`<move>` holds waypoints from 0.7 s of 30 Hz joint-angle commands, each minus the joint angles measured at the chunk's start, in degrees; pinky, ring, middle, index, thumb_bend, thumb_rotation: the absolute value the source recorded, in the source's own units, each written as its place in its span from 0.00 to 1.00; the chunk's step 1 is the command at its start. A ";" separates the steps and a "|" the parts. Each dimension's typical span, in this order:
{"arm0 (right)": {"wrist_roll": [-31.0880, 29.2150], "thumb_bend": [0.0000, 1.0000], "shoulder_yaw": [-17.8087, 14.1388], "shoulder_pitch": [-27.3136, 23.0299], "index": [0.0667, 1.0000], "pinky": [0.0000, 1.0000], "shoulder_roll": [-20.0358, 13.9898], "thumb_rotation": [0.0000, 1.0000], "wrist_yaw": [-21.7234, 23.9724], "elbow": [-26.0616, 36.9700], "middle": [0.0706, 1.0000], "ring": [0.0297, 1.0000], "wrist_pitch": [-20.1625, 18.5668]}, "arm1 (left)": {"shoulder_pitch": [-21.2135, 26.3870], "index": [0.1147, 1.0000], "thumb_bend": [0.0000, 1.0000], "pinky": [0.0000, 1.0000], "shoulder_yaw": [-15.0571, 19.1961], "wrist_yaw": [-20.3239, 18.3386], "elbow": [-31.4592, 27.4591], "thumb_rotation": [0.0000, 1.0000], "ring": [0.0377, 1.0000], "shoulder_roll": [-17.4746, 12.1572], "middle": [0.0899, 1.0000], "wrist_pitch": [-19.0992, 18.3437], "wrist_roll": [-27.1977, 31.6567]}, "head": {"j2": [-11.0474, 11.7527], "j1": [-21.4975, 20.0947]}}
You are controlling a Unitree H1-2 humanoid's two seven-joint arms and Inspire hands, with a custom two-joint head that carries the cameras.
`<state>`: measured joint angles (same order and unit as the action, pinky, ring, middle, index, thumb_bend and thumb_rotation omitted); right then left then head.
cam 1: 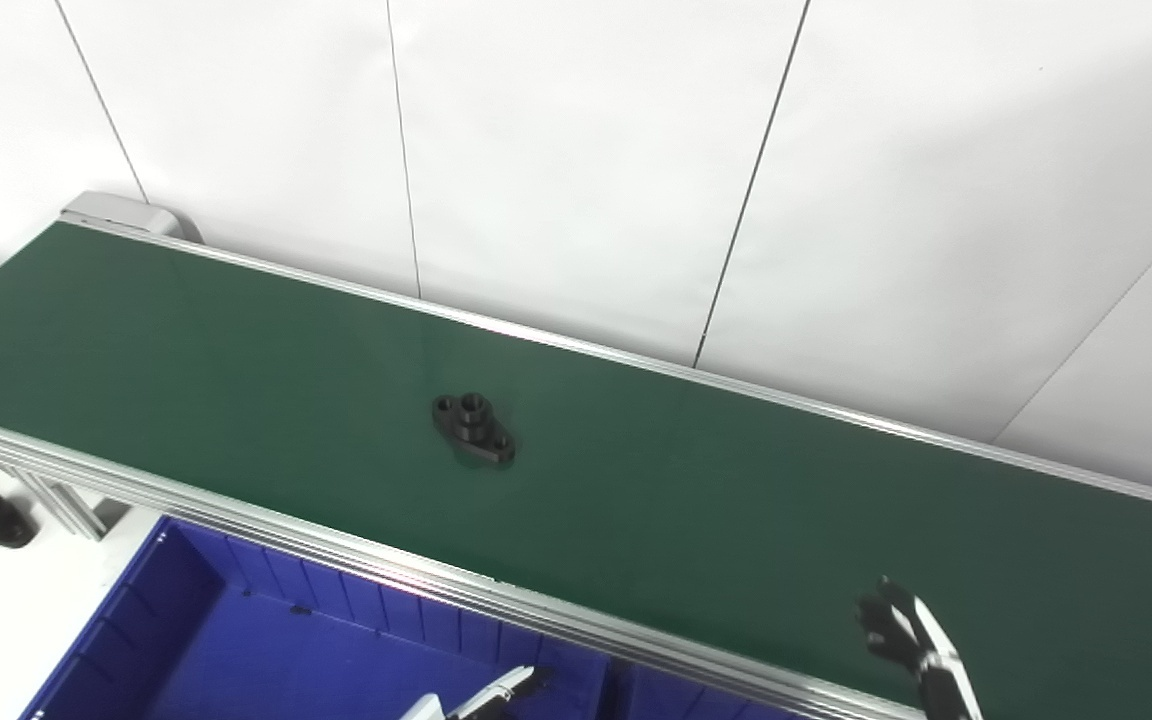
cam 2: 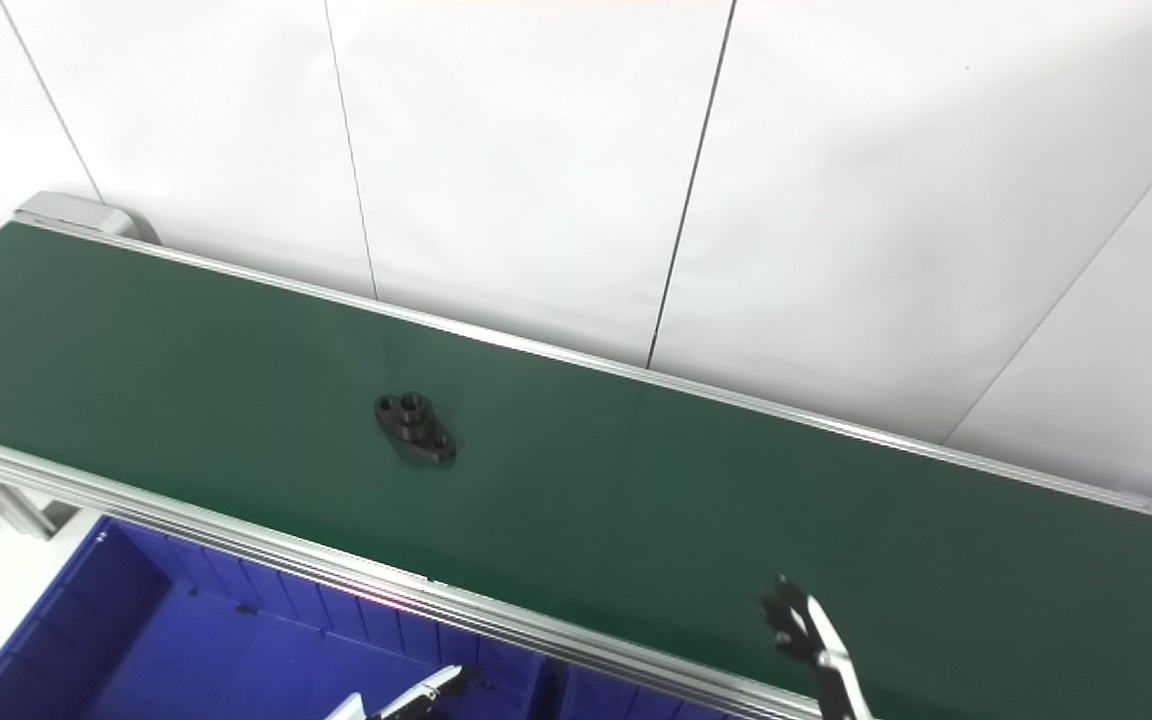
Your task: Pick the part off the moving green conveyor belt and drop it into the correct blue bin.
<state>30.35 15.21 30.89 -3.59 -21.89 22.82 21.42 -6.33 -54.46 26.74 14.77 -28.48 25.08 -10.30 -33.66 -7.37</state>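
Nearest, the left hand [cam 1: 496,692] over the blue plastic bin [cam 1: 236,640] shows too little to tell its state, the right hand's [cam 1: 901,630] fingers spread empty, and far beyond their tips the black, rigid flanged part [cam 1: 474,428] rides the green belt [cam 1: 736,500], likely light, best pinched across its raised boss.
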 commanded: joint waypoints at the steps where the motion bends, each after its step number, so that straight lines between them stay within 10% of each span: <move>1: -0.55 0.87 -0.96 -1.24 0.83 0.69 1.33 0.44 2.01 1.92 0.78 0.75 -1.77 | 1.05 0.82 0.89 0.70 0.47 1.29 -1.70 0.50 0.79 -1.09 0.83 1.85 0.73 | -0.62 -1.25; 21: 5.41 0.83 -5.09 -13.00 0.84 0.71 9.36 0.42 11.38 3.20 0.76 0.73 -14.55 | 0.12 0.90 0.91 0.81 8.43 -8.88 -3.60 0.55 0.87 -2.19 0.89 1.85 5.19 | -8.70 -18.02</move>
<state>35.29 10.27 19.11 4.95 -11.04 24.46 8.25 -6.37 -47.20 18.43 12.79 -29.94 25.08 -5.52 -42.27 -25.39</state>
